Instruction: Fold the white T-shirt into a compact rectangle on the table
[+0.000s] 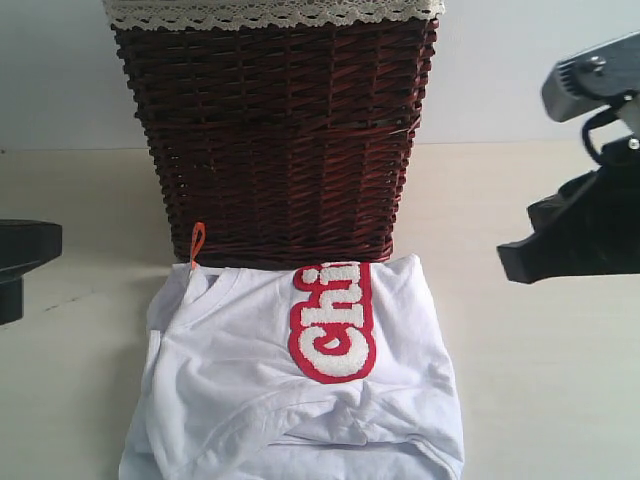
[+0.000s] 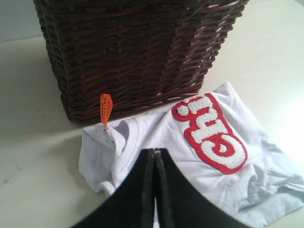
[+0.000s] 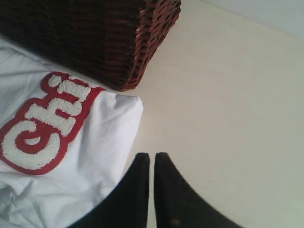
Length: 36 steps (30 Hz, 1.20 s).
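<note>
Lying folded on table (image 1: 540, 380) just before basket (image 1: 275, 140), shirt (image 1: 250, 390), lettering up; left gripper (image 2: 154, 156) and right gripper (image 3: 152, 161) both closed, fingers together, holding nothing.

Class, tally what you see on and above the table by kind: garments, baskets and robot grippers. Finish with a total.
Garments: 1 (white T-shirt)
Baskets: 1 (dark wicker basket)
Grippers: 2 (left gripper, right gripper)
Total: 4
</note>
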### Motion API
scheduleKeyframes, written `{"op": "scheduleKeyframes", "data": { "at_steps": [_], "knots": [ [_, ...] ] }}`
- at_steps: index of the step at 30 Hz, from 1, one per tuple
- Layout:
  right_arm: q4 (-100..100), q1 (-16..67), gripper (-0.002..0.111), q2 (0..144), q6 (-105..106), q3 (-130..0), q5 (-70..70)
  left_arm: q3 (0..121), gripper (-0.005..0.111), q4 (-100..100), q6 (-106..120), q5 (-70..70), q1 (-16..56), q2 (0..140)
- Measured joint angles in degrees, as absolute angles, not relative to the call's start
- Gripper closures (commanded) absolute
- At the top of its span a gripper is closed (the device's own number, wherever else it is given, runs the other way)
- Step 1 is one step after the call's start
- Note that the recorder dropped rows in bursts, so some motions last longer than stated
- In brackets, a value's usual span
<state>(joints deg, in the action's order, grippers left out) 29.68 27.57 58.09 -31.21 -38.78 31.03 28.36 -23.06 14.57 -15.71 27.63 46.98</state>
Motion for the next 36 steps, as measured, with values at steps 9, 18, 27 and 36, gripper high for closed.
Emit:
{"op": "scheduleKeyframes", "data": {
  "at_steps": [9,18,27,36],
  "knots": [
    [29.38,27.57,0.101,45.93,-31.32,-35.14,31.63,26.8,0.107,-21.91,14.57,-20.95,27.63,36.36],
    [29.26,27.57,0.101,42.94,-31.32,-35.14,31.76,26.8,0.107,-21.69,14.57,-20.95,27.63,35.14],
    [29.16,27.57,0.101,42.89,-31.4,-34.96,31.76,26.8,0.107,-21.1,15.01,-20.98,27.63,35.14],
    [29.04,27.57,0.101,42.89,-31.46,-34.96,31.89,22.07,0.107,-14.97,12.6,-7.09,27.63,30.45]
  ]
}}
